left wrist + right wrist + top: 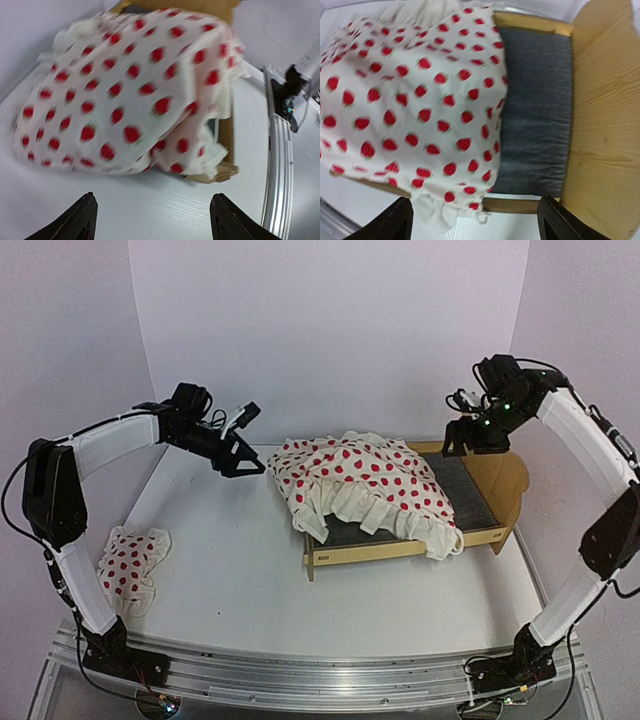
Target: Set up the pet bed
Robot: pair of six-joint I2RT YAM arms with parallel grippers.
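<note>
Pet bed [470,495]: stands on the right half of the bench [230,570], well back from the arm bases, scalloped headboard [605,100] toward the right arm.
Mattress pad [535,110]: dark grey, lying in the frame; the strip next to the headboard and a patch along the front rail at the foot end are bare.
Cloth [365,485]: cream with red dots and a ruffled edge, heaped over the foot end and middle of the bed. It is bunched rather than flat, spills past the frame's far-left corner onto the bench, and one ruffle hangs over the front rail [400,548].
Pillow [128,565]: small, red-dotted, lying on the bench at the far left near the left arm's base, well apart from the bed.
Left claw [152,217]: jaws spread wide, nothing between them, raised above the bench just left of the cloth's edge and facing it.
Right claw [472,220]: jaws spread wide and empty, hanging above the head end, looking down at the pad and the cloth's edge.
Step in hand: as I judge it, dressing the bed; the cover is on but untidy, and the pillow has not yet been placed.
Next move: probably one of two things. Either pinch the cloth's edges and draw them out flat and square over the pad, which needs a light grip on thin fabric without dragging the light frame; or send the left arm down to the pillow and carry it to the bare strip by the headboard.
</note>
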